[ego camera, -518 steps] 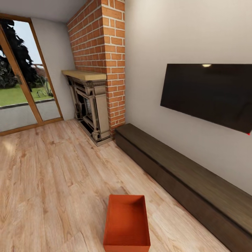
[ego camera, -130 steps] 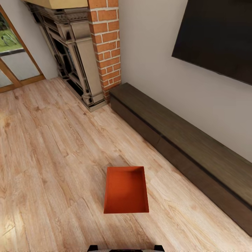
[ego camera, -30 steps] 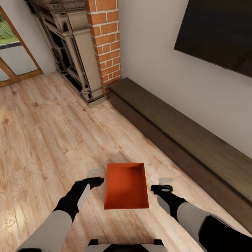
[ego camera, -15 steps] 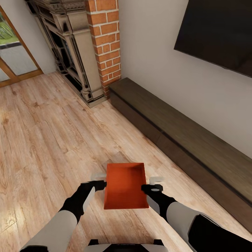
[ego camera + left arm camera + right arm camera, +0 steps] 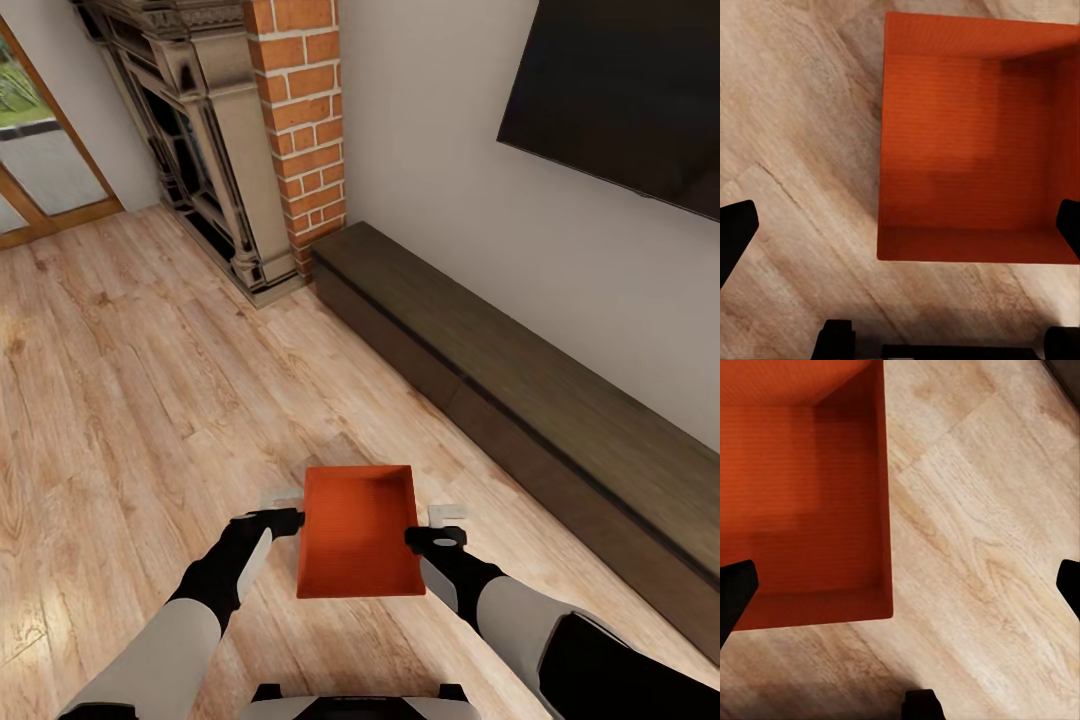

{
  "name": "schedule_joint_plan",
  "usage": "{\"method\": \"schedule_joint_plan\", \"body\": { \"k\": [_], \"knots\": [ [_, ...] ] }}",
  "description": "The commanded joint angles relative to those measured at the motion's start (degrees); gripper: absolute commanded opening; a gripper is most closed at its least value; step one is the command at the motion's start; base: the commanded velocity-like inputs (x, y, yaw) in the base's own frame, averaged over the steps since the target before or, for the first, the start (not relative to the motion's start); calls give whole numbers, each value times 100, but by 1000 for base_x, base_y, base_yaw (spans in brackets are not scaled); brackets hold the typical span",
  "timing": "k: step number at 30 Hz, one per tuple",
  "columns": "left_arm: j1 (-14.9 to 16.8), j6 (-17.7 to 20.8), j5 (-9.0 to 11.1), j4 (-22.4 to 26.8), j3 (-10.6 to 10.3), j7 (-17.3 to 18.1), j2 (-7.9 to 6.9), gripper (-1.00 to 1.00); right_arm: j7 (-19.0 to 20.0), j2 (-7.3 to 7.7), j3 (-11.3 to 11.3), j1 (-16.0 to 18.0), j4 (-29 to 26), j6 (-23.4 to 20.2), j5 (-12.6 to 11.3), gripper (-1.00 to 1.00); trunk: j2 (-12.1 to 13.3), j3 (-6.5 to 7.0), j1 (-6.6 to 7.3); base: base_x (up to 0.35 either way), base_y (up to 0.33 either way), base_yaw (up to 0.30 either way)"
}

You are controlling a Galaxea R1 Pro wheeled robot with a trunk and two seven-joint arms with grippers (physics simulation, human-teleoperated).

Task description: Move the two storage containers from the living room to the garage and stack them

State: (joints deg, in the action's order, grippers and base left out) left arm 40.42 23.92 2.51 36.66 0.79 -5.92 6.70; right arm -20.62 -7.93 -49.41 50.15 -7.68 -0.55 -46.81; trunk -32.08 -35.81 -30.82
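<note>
Here, one orange-red storage container (image 5: 360, 530) is seen on the light wood floor (image 5: 130, 400) of the living room; it sits right between the two grippers. The left gripper (image 5: 283, 521) is held at the bin's left wall, and the right gripper (image 5: 428, 539) at its right wall. In the left wrist view the jaws are spread wide, and the left wall of the container (image 5: 979, 142) is seen between the black fingertips (image 5: 735, 232); nothing is squeezed. In the right wrist view the jaws are wide apart too; the right wall of the container (image 5: 802, 495) lies between them.
</note>
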Motion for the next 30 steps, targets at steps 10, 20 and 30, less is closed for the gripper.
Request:
{"method": "schedule_joint_plan", "body": {
  "k": [10, 20, 30],
  "knots": [
    [1, 62, 56, 275, 18, 3, -2, 100, -30, 10, -43, 3, -6, -15, -47, 100, -327, -149, -178, 0, 0, 0],
    [1, 62, 24, 288, 2, 18, -1, 100, -67, 22, -42, 3, -9, -12, -47, 100, -728, -329, -397, 0, 0, 0],
    [1, 40, 6, 283, 8, -11, -2, 100, -196, 28, -42, 88, -73, -20, -47, 100, -849, -383, -463, 0, 0, 0]
  ]
}}
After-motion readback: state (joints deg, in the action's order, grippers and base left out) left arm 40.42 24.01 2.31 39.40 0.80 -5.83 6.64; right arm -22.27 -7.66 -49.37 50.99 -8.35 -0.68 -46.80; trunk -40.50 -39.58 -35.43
